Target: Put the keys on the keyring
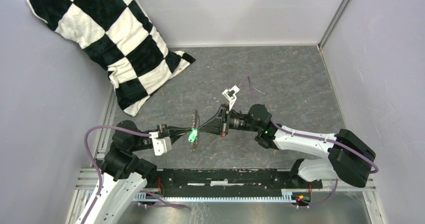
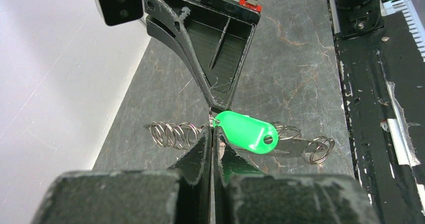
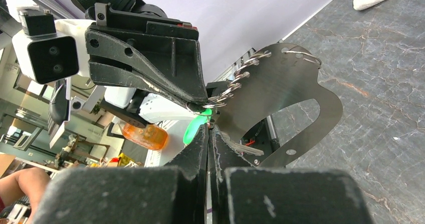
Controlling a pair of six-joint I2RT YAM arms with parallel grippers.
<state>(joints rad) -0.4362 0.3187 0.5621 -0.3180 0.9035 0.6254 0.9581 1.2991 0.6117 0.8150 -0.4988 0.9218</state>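
Left gripper point(image 2: 213, 134) clenched on the key point(image 2: 245, 131), crosswise right of its tips; right gripper point(image 3: 209, 134) grasping the keyring point(image 3: 280, 83), directly ahead.

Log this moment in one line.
left pincer: shut | right pincer: shut | both meet at keyring | green key between them, holder unclear

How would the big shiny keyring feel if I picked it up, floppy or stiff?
Probably stiff: the keyring looks like flat metal and stands on edge in the air without sagging. Likely light, since it is thin. Its small rings would probably jingle loosely.
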